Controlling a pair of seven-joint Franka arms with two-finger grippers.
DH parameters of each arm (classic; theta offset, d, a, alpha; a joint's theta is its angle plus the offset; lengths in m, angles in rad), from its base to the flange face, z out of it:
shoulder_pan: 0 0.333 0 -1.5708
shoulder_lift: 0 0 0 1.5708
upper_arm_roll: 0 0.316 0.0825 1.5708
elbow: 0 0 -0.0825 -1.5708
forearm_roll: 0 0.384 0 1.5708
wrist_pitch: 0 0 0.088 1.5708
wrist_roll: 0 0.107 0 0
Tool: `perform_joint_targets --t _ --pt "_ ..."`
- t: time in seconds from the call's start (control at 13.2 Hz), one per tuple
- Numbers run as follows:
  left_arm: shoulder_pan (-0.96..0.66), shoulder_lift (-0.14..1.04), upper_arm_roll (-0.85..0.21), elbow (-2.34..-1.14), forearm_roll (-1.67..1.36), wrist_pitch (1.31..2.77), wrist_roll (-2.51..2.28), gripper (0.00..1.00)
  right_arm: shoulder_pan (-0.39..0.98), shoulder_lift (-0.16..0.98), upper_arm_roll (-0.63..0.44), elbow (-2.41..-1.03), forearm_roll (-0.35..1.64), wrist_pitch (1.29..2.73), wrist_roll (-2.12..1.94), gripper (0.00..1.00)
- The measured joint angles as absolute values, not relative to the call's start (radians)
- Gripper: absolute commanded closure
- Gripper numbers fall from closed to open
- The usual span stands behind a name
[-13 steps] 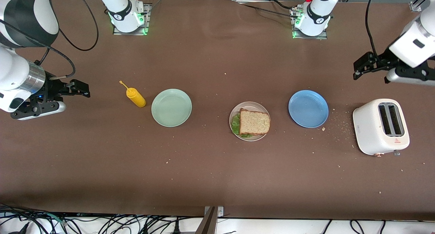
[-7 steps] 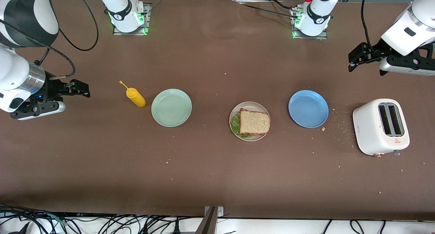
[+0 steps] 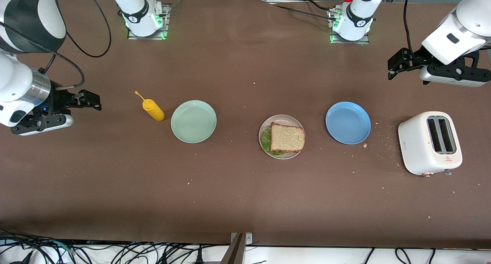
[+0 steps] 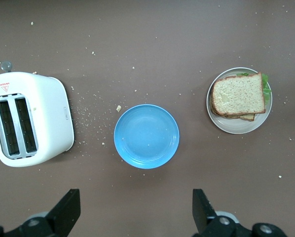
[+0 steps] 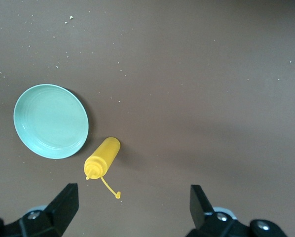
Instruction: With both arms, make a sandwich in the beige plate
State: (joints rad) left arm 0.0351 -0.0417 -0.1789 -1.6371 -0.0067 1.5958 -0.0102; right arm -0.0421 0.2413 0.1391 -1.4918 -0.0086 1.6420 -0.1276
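So the sandwich (image 3: pixel 287 137) was already stacked on the beige plate (image 3: pixel 262 131), top slice square over the lettuce (image 3: pixel 266 140) with the leaf poking out one edge, so I'd say the build itself was done and nothing was left but parking the arms. Next move, if any, looked like just a pull-back to rest, nothing delicate, maybe a nudge if the top slice sat crooked, but it looked fine to me. Left gripper (image 3: pixel 392 66) hung in the air over bare table at the left arm's end, jaws spread wide and empty; in its wrist view the blue plate (image 4: pixel 146 136) sat right out ahead between the two fingers (image 4: pixel 64 212), the toaster (image 4: pixel 29 118) off past one finger, and the sandwich plate off past the other, well apart from both jaws. The wrist was set so the fingers pointed straight down at the table. Right gripper (image 3: pixel 91 100) hovered over bare table at the right arm's end, also spread wide with nothing in it, fingers pointing toward the mustard bottle (image 3: pixel 153 109); the bottle lay on its side ahead of that finger gap, with the mint plate (image 5: pixel 51 121) just beside it, off toward one finger. Neither gripper was touching anything, crumbs all over the table
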Motion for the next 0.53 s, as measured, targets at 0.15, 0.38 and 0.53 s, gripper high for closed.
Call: perform_joint_targets --t 0.15,0.38,0.53 --pt "0.039 -0.042 -0.179 -1.636 -0.007 1.593 -0.01 0.0 -0.042 0.241 0.139 -1.492 -0.009 1.642 -0.128 0.0" --pt "0.044 -0.041 -0.179 -1.636 -0.007 1.592 -0.01 0.0 -0.042 0.242 0.139 -1.492 -0.009 1.642 -0.128 0.0" --pt "0.045 -0.04 -0.179 -1.636 -0.007 1.592 -0.01 0.0 -0.042 0.242 0.139 -1.492 -0.009 1.642 -0.128 0.0"
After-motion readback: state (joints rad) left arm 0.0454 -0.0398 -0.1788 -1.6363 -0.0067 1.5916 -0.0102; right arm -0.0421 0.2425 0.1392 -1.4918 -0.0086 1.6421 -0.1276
